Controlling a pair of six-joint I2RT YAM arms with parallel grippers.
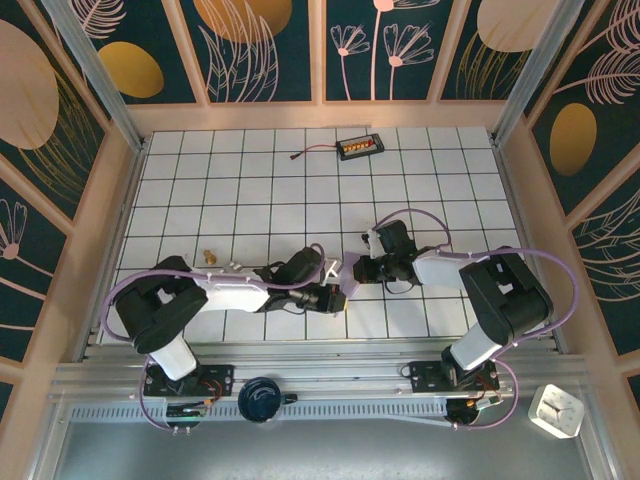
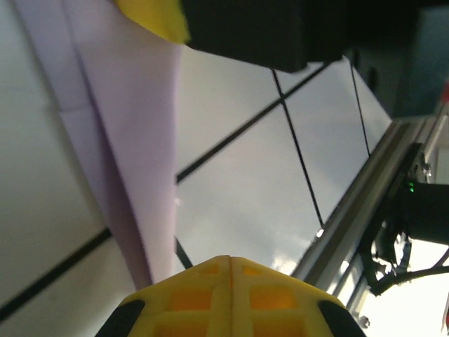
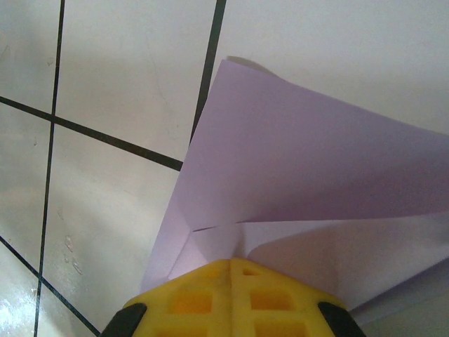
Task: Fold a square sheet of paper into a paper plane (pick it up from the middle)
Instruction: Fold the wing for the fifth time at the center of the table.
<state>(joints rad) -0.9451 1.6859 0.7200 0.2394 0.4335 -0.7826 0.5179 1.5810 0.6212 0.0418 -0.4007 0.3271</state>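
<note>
Right gripper is clamped on the folded paper, near-centre of the table. Left gripper is closed with the paper edge just beside it; can't tell if it's pinched.

Bright, even light; soft glare on white tiles; close foreground out of focus.

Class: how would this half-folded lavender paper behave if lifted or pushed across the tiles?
Probably floppy: the lavender paper is thin and bows open beside the right gripper's shut jaws. Likely stiffer along its creases. Being light, it would probably slide or buckle on the glossy table.
</note>
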